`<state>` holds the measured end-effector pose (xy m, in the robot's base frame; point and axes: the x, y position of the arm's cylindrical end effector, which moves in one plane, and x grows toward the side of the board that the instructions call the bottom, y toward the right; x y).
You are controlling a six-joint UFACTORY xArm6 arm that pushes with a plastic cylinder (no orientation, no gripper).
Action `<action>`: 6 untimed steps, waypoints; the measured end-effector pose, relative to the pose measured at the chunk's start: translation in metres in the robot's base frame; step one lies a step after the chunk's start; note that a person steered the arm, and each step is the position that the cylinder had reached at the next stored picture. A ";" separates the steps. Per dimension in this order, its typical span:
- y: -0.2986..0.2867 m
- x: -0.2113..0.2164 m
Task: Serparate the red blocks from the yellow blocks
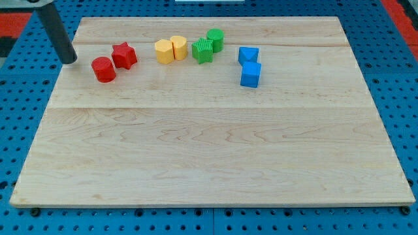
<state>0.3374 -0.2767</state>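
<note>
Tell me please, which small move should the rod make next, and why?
Probably none beyond a small retreat: my tip stands left of the red cylinder and red star, and a clear gap already separates them from the two yellow blocks. Pushing rightward would close that gap.

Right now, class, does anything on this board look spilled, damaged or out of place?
Nothing stands out. The red pair, yellow pair, green pair and blue pair sit intact; my tip rests left of the reds.

Across the desk's point(209, 163) top, from the view's left: red cylinder point(103, 69), red star point(124, 56), yellow pair point(164, 51), green pair point(203, 50), blue pair point(250, 75). The tip point(68, 61) stands just left of the cylinder.
</note>
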 end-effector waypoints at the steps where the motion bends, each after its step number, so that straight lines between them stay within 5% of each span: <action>1: 0.031 0.035; 3: 0.057 0.031; 4: -0.001 0.030; 6: 0.019 0.009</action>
<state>0.3459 -0.2575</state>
